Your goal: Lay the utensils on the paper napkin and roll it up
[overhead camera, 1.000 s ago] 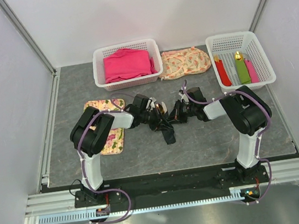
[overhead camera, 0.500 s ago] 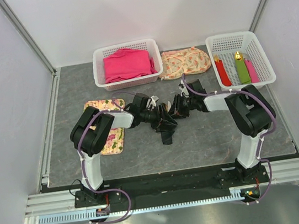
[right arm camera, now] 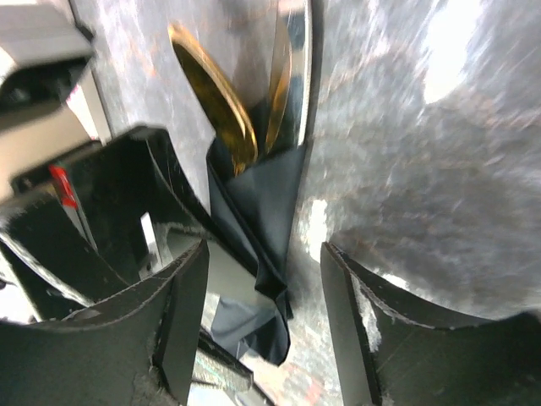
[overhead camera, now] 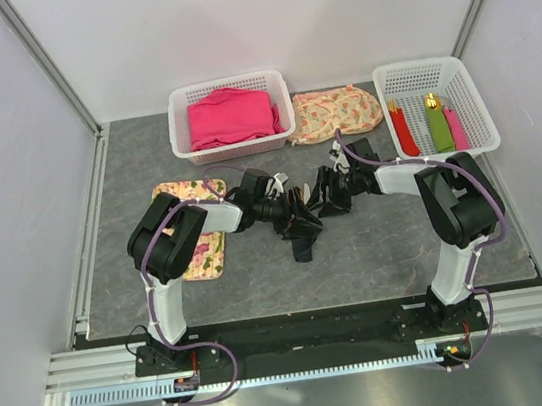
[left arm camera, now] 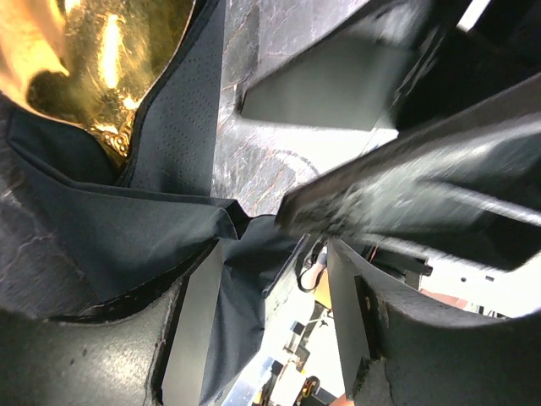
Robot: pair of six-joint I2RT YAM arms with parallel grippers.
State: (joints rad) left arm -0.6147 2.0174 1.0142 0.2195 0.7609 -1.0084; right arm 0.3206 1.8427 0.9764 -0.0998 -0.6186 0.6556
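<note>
The black paper napkin (overhead camera: 301, 237) lies crumpled in a loose roll on the grey table between my two grippers. Gold heads of the utensils (overhead camera: 296, 195) stick out of its far end. In the left wrist view a gold spoon head (left arm camera: 101, 59) rises from the napkin's folds (left arm camera: 127, 228). My left gripper (left arm camera: 270, 326) is open, and the napkin's edge lies along one finger (left arm camera: 190, 330). In the right wrist view the gold heads (right arm camera: 215, 93) and a silver blade (right arm camera: 292, 76) poke from the napkin (right arm camera: 262, 220). My right gripper (right arm camera: 262, 326) is open around a loose fold.
A white basket with a pink cloth (overhead camera: 231, 118) stands at the back. Another white basket (overhead camera: 439, 144) at the back right holds red, green and pink rolls. A floral cloth (overhead camera: 334, 113) lies between them, and a floral mat (overhead camera: 197, 254) lies under my left arm.
Both grippers have opened and let go of the napkin. The right gripper has drawn back to the right and farther away. The napkin bundle has sagged slightly.
</note>
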